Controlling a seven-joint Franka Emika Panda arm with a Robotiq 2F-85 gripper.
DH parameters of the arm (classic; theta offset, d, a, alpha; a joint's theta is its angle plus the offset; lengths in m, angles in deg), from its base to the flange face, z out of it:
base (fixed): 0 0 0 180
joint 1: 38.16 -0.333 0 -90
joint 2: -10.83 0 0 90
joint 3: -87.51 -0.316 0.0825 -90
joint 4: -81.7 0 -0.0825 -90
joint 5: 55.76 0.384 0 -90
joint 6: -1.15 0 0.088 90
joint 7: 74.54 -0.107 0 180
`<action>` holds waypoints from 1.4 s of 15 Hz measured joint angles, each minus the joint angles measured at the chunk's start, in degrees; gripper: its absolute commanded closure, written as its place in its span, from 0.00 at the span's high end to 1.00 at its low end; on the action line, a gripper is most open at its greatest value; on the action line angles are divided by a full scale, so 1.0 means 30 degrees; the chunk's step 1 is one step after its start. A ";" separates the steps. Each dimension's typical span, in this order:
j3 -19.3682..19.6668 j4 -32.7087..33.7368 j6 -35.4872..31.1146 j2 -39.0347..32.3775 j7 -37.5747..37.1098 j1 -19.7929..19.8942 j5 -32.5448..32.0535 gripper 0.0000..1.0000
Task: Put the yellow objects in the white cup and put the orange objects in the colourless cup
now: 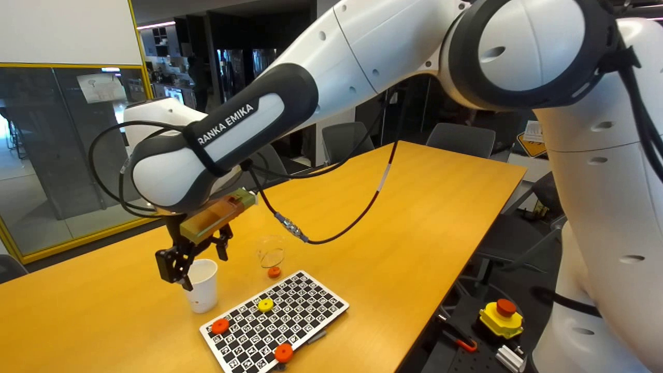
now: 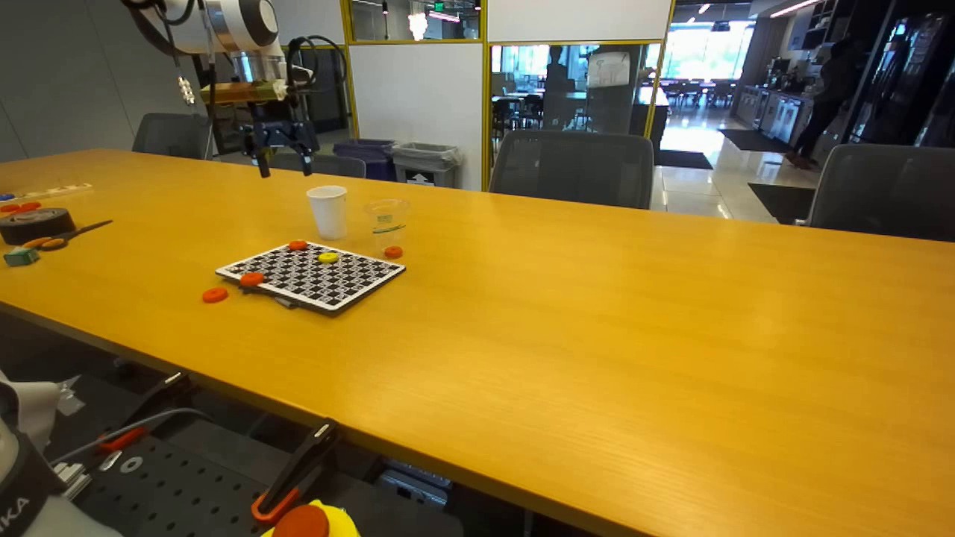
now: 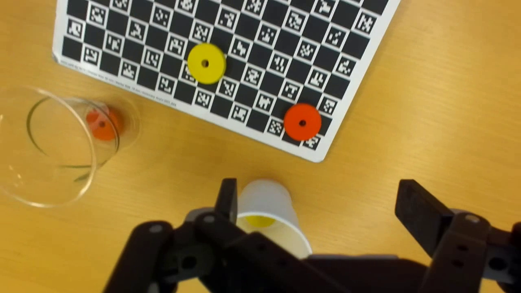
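Nearest in an exterior view, at the bottom edge, sits a round red-orange button on a yellow housing. Past it stretches the long, orange-brown, wood-grained desk, where a flat round red-orange disc lies just beside a rectangular black-and-white checkered board. On the board's near edge rests a second red-orange disc; further in lies a flat round yellow disc with a hole through its middle, and by a far corner a third red-orange disc. Beyond the board stands a see-through colourless tapered cup, with a fourth red-orange disc inside at the bottom. Near it stands an opaque white paper-like tapered cup, upright; the wrist view shows a yellow patch within, probably another disc, though the rim hides part of it. The black two-fingered tool hangs above the desk, near the white cup but apart from it, its fingers spread wide. Farther off are a dark grey mesh-backed chair and a grey bin.
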 measured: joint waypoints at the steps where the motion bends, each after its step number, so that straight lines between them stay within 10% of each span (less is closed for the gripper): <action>1: -0.0054 -0.0796 -0.0010 0.0503 -0.0375 -0.0002 0.0065 1.00; 10: 0.0015 -0.6061 -0.2623 0.2500 -0.1270 0.1266 0.1542 1.00; 21: 0.0335 -0.6304 -0.5543 -0.0235 0.0032 0.3084 0.2979 1.00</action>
